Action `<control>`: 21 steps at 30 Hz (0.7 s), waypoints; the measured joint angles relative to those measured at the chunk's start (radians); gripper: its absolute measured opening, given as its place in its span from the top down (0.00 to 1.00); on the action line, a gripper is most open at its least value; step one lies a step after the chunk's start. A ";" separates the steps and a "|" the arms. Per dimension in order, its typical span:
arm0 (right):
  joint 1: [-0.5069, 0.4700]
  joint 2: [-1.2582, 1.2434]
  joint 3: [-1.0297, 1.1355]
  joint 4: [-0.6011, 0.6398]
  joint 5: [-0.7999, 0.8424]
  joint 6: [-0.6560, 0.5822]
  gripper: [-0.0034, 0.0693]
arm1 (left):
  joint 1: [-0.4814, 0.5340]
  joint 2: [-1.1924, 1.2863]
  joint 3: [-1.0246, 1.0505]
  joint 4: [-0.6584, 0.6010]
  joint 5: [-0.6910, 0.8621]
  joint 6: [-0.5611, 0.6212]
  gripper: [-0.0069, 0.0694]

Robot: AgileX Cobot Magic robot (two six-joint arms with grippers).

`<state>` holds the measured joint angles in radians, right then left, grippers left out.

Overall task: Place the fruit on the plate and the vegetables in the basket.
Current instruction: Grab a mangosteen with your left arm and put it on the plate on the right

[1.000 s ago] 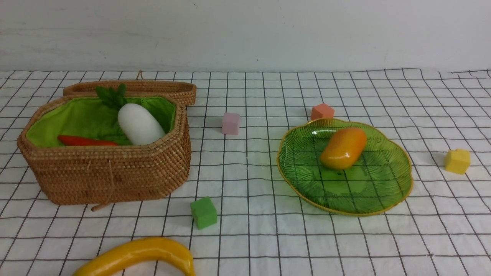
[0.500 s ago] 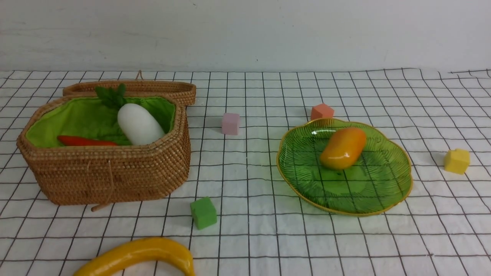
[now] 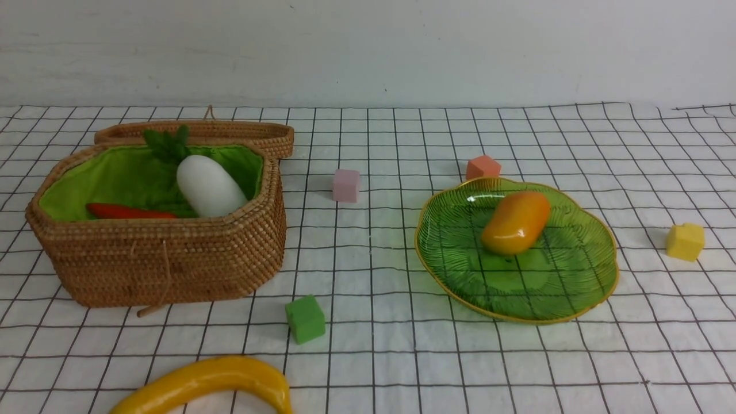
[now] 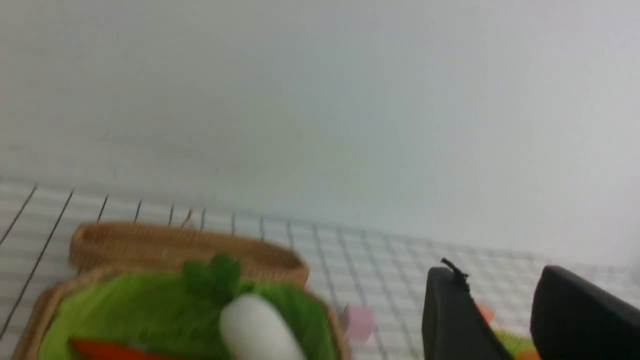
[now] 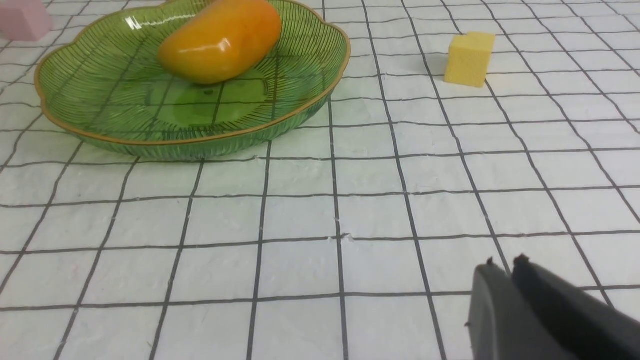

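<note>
Black right gripper point(image 5: 505, 263) (jaws together) shows only in wrist view.

Orange-yellow mango point(image 3: 514, 222), ribbed green gold-rimmed plate point(image 3: 552, 287), tan woven basket point(image 3: 172, 264) with bright green lining point(image 3: 115, 178), black-gridded white cloth point(image 3: 402, 345).

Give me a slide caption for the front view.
Radish and carrot in the open basket, mango on the green plate, banana lying on the checked cloth, nearest the camera.

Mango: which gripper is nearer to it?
Right. The right gripper is just short of the plate holding the mango; the left gripper is over by the basket, farther off.
</note>
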<state>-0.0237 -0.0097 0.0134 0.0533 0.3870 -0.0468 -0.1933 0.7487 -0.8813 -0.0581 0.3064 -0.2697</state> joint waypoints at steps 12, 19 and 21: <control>0.000 0.000 0.000 -0.001 -0.001 0.000 0.83 | -0.272 0.375 0.009 -0.096 0.600 0.179 0.43; 0.000 0.000 0.000 -0.001 -0.001 0.000 0.82 | -0.502 0.604 0.092 0.032 0.558 0.054 0.06; 0.000 0.000 0.000 -0.001 -0.001 0.000 0.82 | -0.514 0.678 0.098 0.087 0.518 -0.023 0.03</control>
<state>-0.0237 -0.0097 0.0134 0.0525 0.3860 -0.0468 -0.7069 1.4271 -0.7832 0.0291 0.8246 -0.2923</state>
